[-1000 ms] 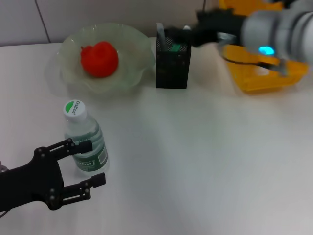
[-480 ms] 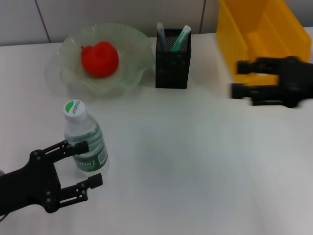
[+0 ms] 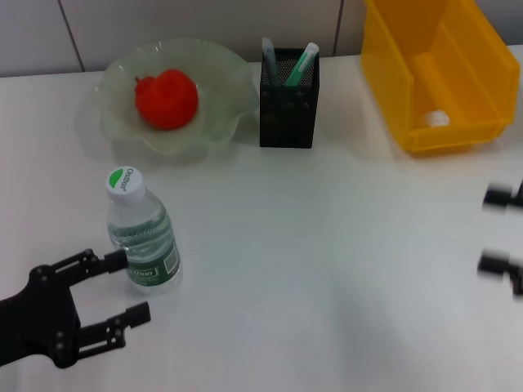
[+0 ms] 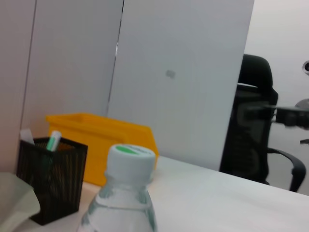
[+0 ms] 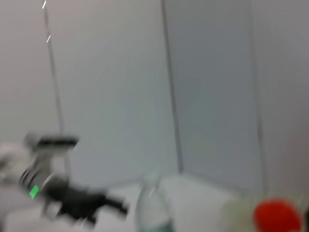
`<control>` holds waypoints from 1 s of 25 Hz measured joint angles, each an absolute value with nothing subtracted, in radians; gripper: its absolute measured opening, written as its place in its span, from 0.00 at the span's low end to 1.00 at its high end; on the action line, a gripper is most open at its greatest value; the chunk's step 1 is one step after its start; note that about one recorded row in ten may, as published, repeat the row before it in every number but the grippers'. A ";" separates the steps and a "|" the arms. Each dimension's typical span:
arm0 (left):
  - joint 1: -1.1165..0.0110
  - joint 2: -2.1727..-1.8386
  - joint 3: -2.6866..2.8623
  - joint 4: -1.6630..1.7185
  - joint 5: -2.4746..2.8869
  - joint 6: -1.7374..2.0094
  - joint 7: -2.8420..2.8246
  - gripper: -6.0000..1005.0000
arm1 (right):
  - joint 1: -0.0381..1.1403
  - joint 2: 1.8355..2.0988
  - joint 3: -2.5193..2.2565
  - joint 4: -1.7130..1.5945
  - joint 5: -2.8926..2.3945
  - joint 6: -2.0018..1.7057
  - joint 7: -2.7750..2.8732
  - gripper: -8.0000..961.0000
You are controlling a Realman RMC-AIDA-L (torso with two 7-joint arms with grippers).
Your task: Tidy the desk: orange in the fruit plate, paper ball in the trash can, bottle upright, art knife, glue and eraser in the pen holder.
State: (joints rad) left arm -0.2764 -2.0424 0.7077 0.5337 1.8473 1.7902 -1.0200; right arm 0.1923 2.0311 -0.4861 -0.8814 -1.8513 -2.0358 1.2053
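Observation:
The bottle (image 3: 140,237) stands upright at the near left, cap (image 4: 130,158) up. My left gripper (image 3: 129,286) is open just in front of it, apart from it. The orange (image 3: 166,98) lies in the fruit plate (image 3: 225,69). The pen holder (image 3: 288,110) holds a green-and-white stick (image 3: 301,64) and a grey one. A white paper ball (image 3: 435,118) lies in the yellow trash can (image 3: 437,49). My right gripper (image 3: 490,229) is open and empty at the table's right edge. The eraser is out of view.
The pen holder (image 4: 50,186) and trash can (image 4: 101,145) show behind the bottle in the left wrist view, with a black office chair (image 4: 256,130) beyond the table. A pale wall runs along the table's far edge.
My right arm has swung from above the pen holder out to the table's right edge. My left gripper has drawn back from the bottle, which stays upright.

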 joint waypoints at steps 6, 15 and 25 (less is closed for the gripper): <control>-0.315 -2.012 0.716 0.535 1.931 1.845 -1.106 0.78 | 0.225 2.019 -0.486 -0.858 -2.080 -2.060 1.196 0.84; -0.331 -2.009 0.716 0.544 1.982 1.857 -1.145 0.78 | 0.286 2.042 -0.484 -0.829 -2.183 -2.047 1.172 0.84; -0.329 -1.973 0.708 0.557 2.006 1.867 -1.180 0.78 | 0.368 2.077 -0.500 -0.764 -2.209 -1.981 1.138 0.84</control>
State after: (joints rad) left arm -0.3291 -1.9725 0.7080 0.5575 2.0064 1.8670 -1.1797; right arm 0.3684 2.0768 -0.5001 -0.7645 -2.2091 -1.9812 1.1383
